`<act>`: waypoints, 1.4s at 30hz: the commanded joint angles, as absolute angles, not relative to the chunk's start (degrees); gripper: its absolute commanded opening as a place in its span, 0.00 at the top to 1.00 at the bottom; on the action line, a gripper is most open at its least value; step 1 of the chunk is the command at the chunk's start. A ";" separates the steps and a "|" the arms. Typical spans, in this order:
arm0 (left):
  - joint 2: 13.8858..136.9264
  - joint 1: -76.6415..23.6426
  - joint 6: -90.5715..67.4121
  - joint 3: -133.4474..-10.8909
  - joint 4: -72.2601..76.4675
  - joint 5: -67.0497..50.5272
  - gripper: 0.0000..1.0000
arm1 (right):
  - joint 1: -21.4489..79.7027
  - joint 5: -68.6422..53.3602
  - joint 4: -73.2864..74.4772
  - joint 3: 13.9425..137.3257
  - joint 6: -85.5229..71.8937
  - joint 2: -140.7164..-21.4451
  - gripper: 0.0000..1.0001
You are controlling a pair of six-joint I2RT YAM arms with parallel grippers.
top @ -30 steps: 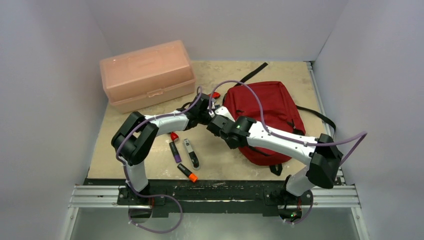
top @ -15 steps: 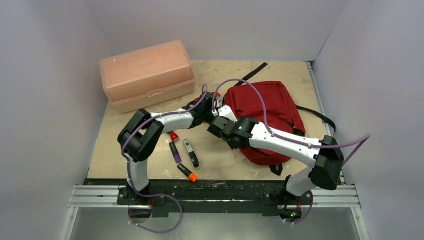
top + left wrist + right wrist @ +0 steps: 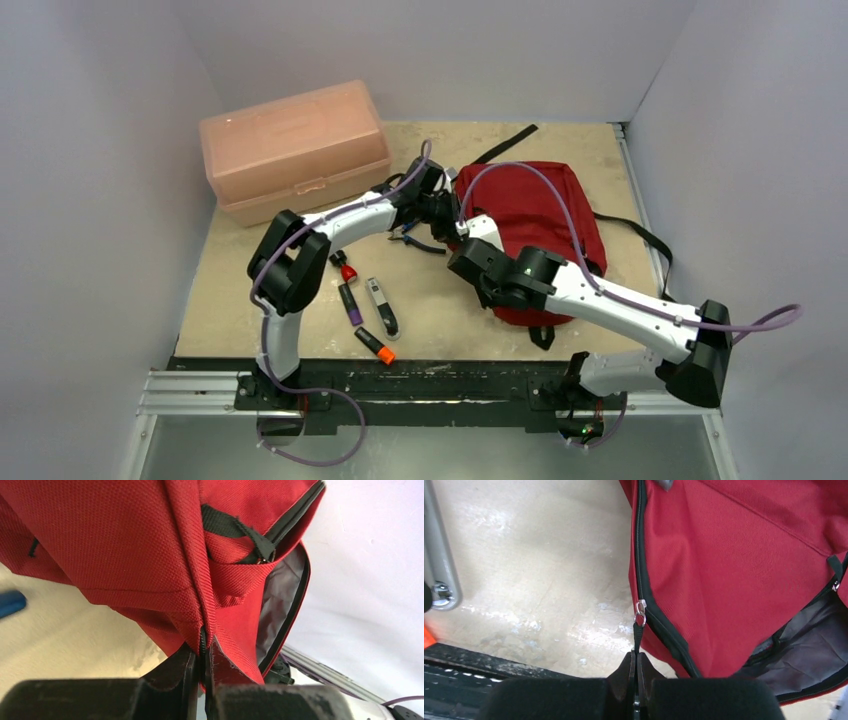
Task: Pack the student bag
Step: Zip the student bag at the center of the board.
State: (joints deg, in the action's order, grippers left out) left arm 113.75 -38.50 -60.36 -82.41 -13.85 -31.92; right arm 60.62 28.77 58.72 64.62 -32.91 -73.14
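The dark red student bag (image 3: 545, 205) lies at the right of the table, its top toward the left. My left gripper (image 3: 447, 207) is at the bag's upper left corner. In the left wrist view it (image 3: 202, 652) is shut on the bag's red fabric edge beside the zipper, and the bag (image 3: 125, 545) hangs lifted. The opening shows grey lining (image 3: 277, 605). My right gripper (image 3: 470, 232) is just below the left one. In the right wrist view it (image 3: 636, 656) is shut on the black strap of the zipper pull (image 3: 639, 611) on the bag (image 3: 734, 565).
A pale pink lidded box (image 3: 295, 150) stands at the back left. Two markers, purple and orange-tipped, lie near the left arm, with a grey and black stapler-like tool and a red and black flashlight-like thing (image 3: 346, 271). Black straps (image 3: 640, 235) trail right of the bag.
The left gripper has moved back and right, lifting the bag's corner. The right arm has swung its elbow to the right and down, drawing the zipper pull along.
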 commanded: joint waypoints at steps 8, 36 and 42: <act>122.79 -30.31 -41.09 -102.86 -27.35 -28.65 1.00 | 59.24 25.15 63.89 59.46 -45.43 -66.56 1.00; 102.60 -44.97 -85.14 -69.56 -0.92 -26.07 0.47 | 56.29 29.44 70.87 70.06 -37.81 -72.38 1.00; 104.76 -43.78 -81.42 -69.56 -1.55 -26.54 0.98 | 55.05 33.71 77.45 66.33 -43.86 -71.17 1.00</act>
State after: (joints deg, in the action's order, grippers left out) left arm 104.31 -44.99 -83.02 -68.38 -4.49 -27.05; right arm 56.27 28.10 68.86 67.07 -38.87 -73.58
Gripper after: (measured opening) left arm 0.146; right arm 0.007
